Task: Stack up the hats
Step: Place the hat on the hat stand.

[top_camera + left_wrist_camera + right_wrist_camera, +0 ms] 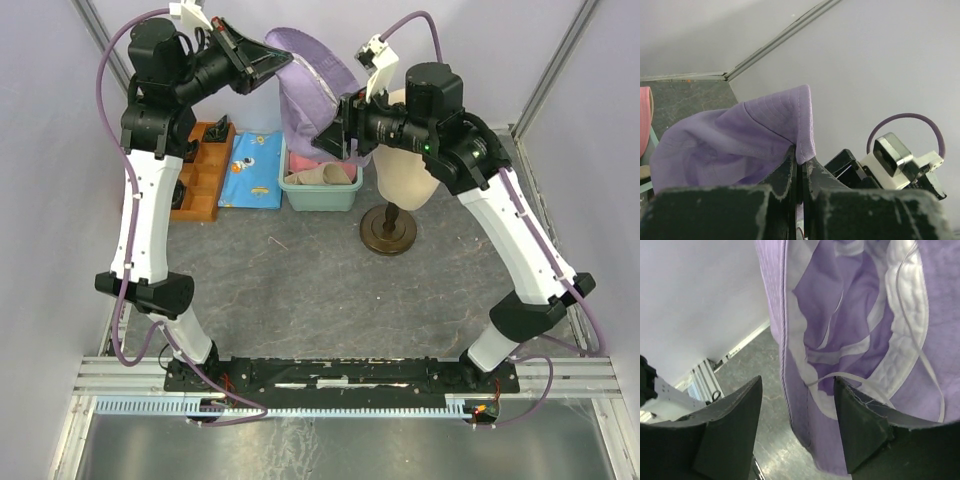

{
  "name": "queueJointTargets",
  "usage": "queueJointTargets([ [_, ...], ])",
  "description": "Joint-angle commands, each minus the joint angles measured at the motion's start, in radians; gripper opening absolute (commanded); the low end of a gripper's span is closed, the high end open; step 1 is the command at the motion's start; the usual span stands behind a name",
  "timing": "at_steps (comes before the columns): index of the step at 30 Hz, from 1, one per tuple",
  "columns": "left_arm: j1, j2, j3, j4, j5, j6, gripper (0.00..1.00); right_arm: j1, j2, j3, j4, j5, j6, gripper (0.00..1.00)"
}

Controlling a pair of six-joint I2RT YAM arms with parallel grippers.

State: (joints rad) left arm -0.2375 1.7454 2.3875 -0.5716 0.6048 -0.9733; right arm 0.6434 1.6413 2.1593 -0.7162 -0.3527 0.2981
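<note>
A lavender hat [310, 85] hangs in the air at the back of the table, above a teal bin [320, 197]. My left gripper [285, 60] is shut on its brim; in the left wrist view the lavender hat [735, 145] drapes left from the pinched fingers of that gripper [801, 160]. My right gripper [335, 135] is at the hat's lower edge from the right, open. In the right wrist view the lavender hat [855, 315] shows its white-lined inside, and its brim hangs between the spread jaws of the right gripper [797, 381]. A cream-beige hat [318, 177] lies in the bin.
A cream mannequin head [405, 180] on a dark round stand [388, 232] is right of the bin, under my right arm. A blue patterned cloth [255, 168] and a wooden organizer [200, 170] lie left of the bin. White walls close the back and sides.
</note>
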Motion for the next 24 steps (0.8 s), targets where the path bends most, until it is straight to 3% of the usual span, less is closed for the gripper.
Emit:
queueJointTargets([
  [1, -0.003, -0.034, -0.013, 0.057, 0.042, -0.037, 0.03, 0.011, 0.031, 0.099, 0.027, 0.06, 0.002, 0.47],
  [3, -0.002, -0.028, -0.026, 0.065, 0.043, -0.034, 0.03, 0.012, 0.068, 0.174, 0.013, 0.06, 0.034, 0.11],
  [4, -0.002, -0.023, -0.03, 0.073, 0.046, -0.036, 0.04, 0.011, 0.084, 0.202, 0.014, 0.055, 0.054, 0.01],
  [9, 0.029, 0.001, -0.03, 0.095, 0.043, -0.018, 0.3, -0.008, 0.118, 0.231, 0.195, -0.005, 0.308, 0.0],
  [10, 0.043, -0.002, -0.03, 0.095, 0.041, -0.012, 0.39, -0.021, 0.123, 0.223, 0.253, -0.028, 0.375, 0.0],
  [11, 0.058, -0.005, -0.034, 0.092, 0.039, -0.002, 0.63, -0.034, 0.13, 0.213, 0.321, -0.032, 0.435, 0.0],
  [12, 0.081, -0.013, -0.045, 0.084, 0.034, 0.007, 0.98, -0.044, 0.135, 0.204, 0.366, -0.036, 0.491, 0.0],
  [24, 0.179, -0.208, -0.392, 0.091, -0.003, 0.152, 0.99, -0.314, 0.006, -0.083, 0.646, -0.029, 0.85, 0.0],
])
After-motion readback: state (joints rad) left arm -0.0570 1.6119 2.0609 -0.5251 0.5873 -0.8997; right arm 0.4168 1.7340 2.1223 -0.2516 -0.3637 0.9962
